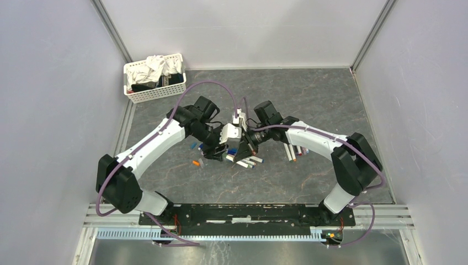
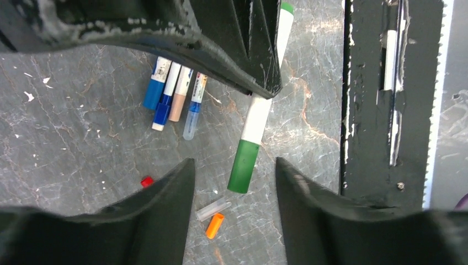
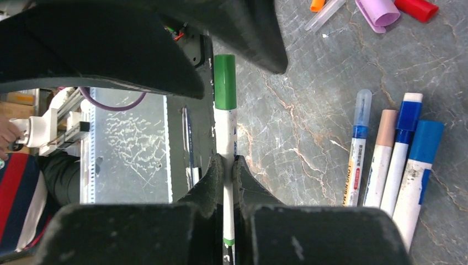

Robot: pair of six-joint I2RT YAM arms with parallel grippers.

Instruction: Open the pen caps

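Observation:
My right gripper is shut on the white barrel of a pen, which it holds above the table with its green cap pointing at the left gripper. My left gripper is open. Its two fingers stand either side of that green cap, with a gap on each side. Loose pen caps lie on the table below: orange, clear and red. From above, the two grippers meet nose to nose at the table's middle.
Several capped pens lie side by side on the dark marble top, and the right wrist view shows them too. A pink cap and a red cap lie beyond. More pens rest under the right arm. A white basket of cloths stands at the back left.

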